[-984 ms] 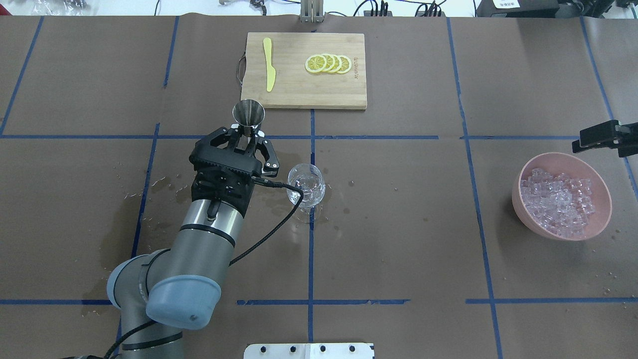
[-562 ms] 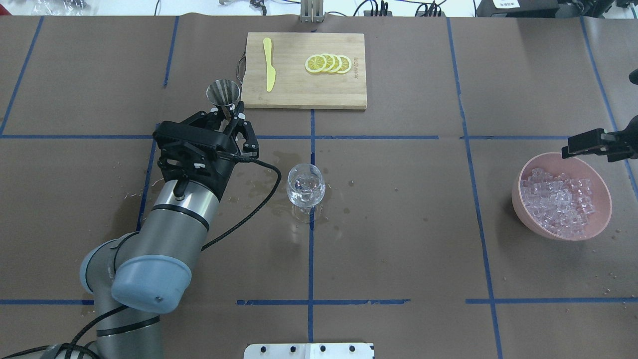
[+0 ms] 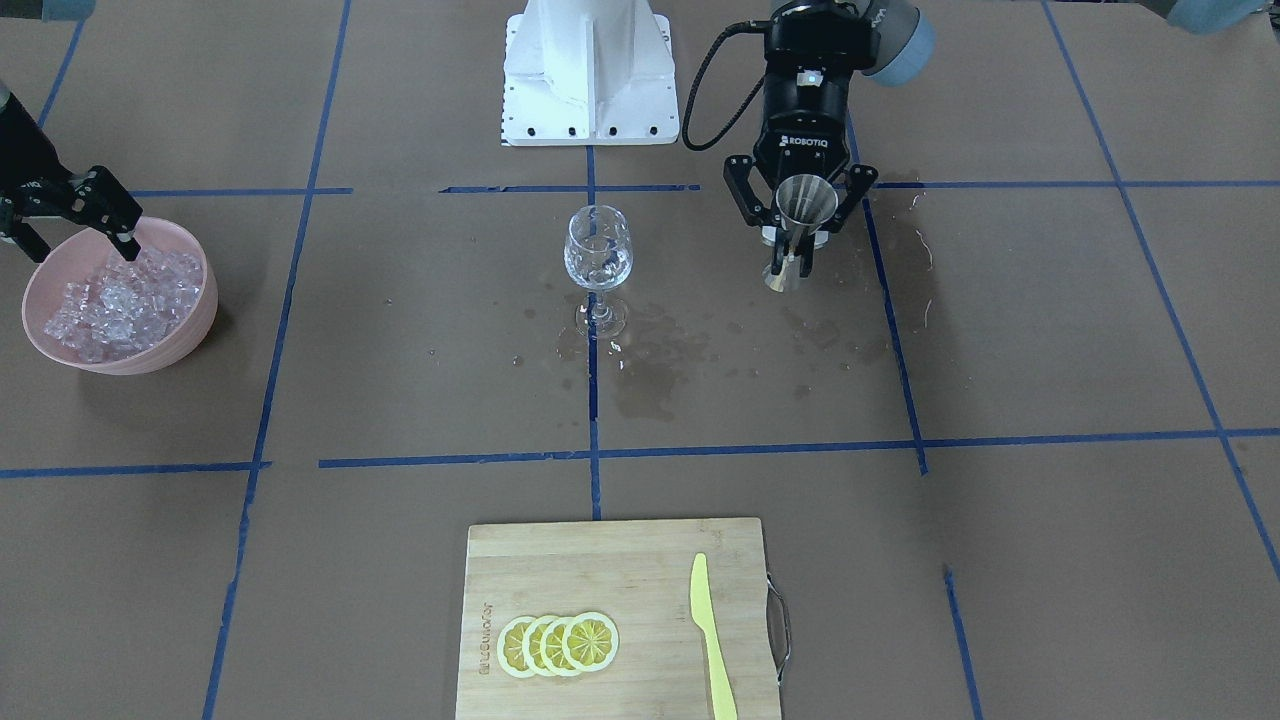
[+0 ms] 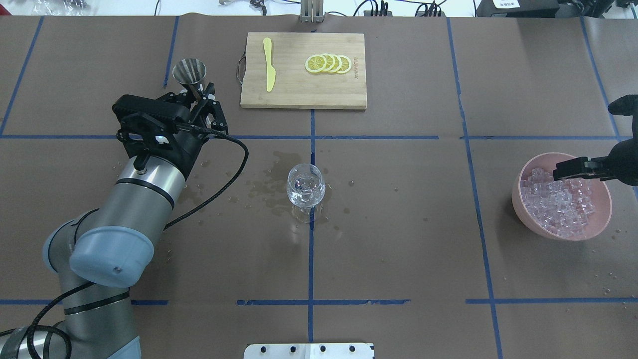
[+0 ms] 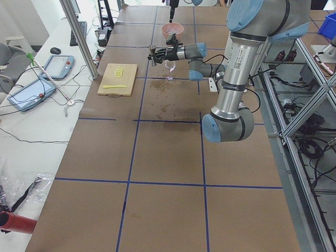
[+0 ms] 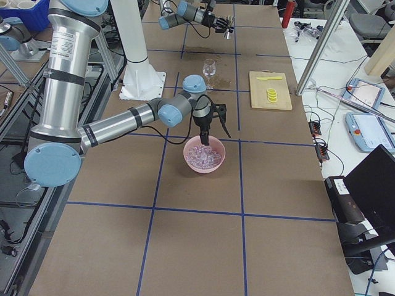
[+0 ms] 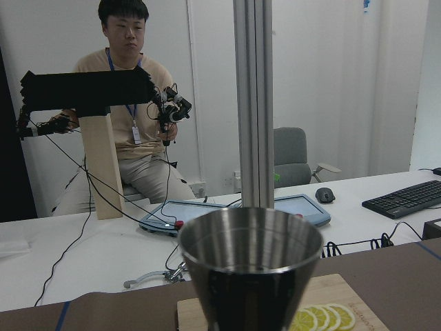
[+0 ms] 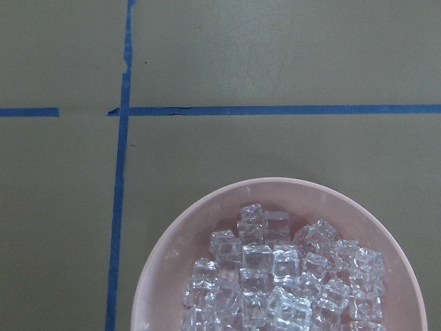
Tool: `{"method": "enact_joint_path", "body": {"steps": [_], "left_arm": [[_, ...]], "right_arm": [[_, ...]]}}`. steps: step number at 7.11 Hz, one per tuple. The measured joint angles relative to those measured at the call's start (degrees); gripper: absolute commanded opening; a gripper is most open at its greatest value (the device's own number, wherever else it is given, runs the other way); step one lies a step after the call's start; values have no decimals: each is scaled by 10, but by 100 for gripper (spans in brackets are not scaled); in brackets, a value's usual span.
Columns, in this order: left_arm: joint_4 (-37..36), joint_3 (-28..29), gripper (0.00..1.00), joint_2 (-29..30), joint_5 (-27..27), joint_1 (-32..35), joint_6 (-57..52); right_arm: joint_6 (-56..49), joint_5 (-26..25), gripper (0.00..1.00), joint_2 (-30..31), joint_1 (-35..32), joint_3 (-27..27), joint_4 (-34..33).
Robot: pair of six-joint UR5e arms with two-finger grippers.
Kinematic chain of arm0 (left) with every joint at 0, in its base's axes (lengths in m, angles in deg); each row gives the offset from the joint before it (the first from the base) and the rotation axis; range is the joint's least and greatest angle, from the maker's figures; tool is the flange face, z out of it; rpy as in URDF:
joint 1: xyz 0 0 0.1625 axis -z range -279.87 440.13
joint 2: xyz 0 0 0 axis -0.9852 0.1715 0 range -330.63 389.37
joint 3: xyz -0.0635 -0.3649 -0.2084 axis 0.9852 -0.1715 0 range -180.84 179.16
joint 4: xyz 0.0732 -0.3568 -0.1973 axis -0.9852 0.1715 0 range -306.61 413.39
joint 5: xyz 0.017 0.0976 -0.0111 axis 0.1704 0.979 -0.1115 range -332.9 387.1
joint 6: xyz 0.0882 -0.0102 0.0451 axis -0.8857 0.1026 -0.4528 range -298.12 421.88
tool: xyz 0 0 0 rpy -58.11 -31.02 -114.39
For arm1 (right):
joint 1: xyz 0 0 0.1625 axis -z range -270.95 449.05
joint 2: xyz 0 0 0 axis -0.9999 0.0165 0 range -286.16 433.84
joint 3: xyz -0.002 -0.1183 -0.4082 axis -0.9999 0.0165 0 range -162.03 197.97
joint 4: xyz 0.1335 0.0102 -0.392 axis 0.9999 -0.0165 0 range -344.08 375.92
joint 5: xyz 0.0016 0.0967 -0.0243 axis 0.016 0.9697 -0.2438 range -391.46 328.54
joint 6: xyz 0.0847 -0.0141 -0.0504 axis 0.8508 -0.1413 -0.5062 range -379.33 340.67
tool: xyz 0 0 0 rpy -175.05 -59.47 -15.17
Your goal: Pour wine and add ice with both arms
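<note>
My left gripper (image 4: pixel 201 97) is shut on the waist of a steel jigger (image 4: pixel 189 74), held upright above the table, left of the cutting board; it also shows in the front view (image 3: pixel 805 203). In the left wrist view the jigger (image 7: pixel 251 272) looks dark inside and I cannot tell if wine is in it. A clear stemmed glass (image 4: pixel 305 187) stands at the table's middle. My right gripper (image 4: pixel 562 172) is open, above a pink bowl (image 4: pixel 518 202) heaped with ice (image 4: pixel 560 205). The ice (image 8: pixel 275 276) fills the right wrist view's bottom.
A wooden cutting board (image 4: pixel 299 92) at the far side carries several lemon slices (image 4: pixel 329 64) and a yellow knife (image 4: pixel 269 65). Wet patches (image 3: pixel 650 370) spread around the glass's foot. The white pedestal (image 3: pixel 588 70) stands at the robot's side.
My left arm has carried the jigger left and farther away from the glass. My right gripper has moved in from the table's edge and down over the ice bowl.
</note>
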Motion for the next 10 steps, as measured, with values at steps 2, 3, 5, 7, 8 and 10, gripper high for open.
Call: {"method": "enact_joint_path", "body": {"steps": [2,3,5,7,8,10], "left_arm": [[1,-17,0,-33,-4,5,0],[11,-25,0,-49,-11,6,0],[66,-31,0,-98,-22,8,1],[90,-31,0,-130,-23,9,1],[104,-30,0,-144,-23,9,1],[143,-26,0,-172,-23,9,1]], "right_arm": [[-9,-10,100,14,10,19,38],[-23,-11,100,19,12,28,49],[-38,-11,99,21,14,39,56],[-43,-9,97,20,18,51,57],[-43,-9,96,18,21,59,58],[-42,-8,89,11,28,73,58]]}}
